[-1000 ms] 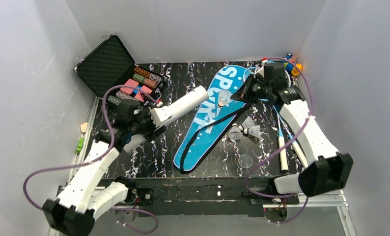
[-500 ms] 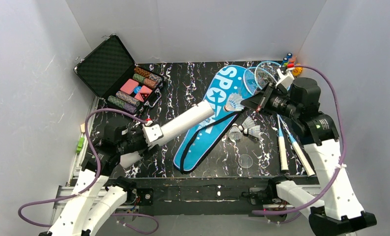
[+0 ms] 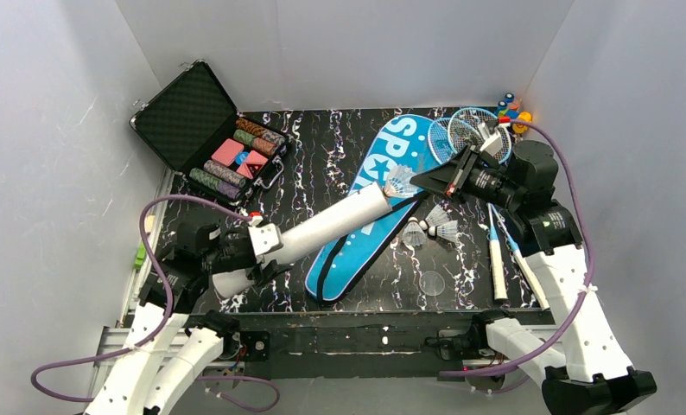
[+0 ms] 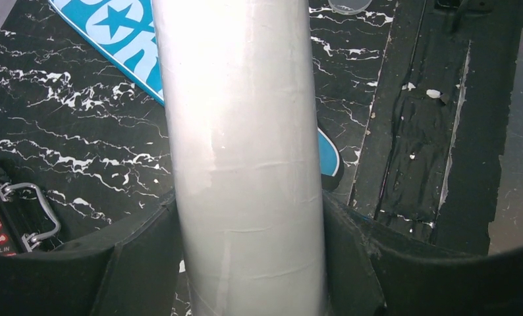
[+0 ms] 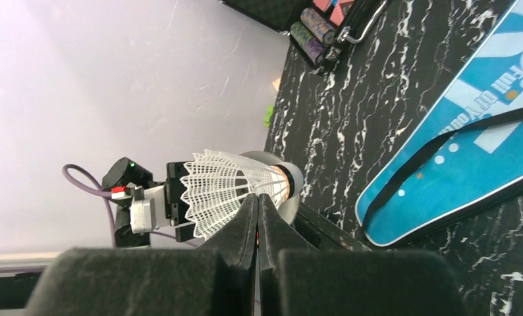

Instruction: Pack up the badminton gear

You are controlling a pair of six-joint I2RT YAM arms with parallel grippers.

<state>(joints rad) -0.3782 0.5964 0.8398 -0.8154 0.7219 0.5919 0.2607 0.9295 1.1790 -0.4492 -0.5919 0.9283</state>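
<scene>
Top external view: one long white tube (image 3: 339, 216) slants above the table (image 3: 305, 147), clamped near its lower end in the left gripper (image 3: 263, 246), a finger (image 4: 147, 263) pressed to each side. The right gripper (image 3: 419, 180) is pinched tight on the skirt of one shuttlecock (image 3: 400, 182), held at the tube's upper mouth (cork toward the opening). Three more shuttlecocks (image 3: 416, 233) lie clustered just right of the one blue bag (image 3: 361, 186), its black strap (image 3: 357, 232) lying across it. Two rackets (image 3: 498, 259) lie side by side further right.
</scene>
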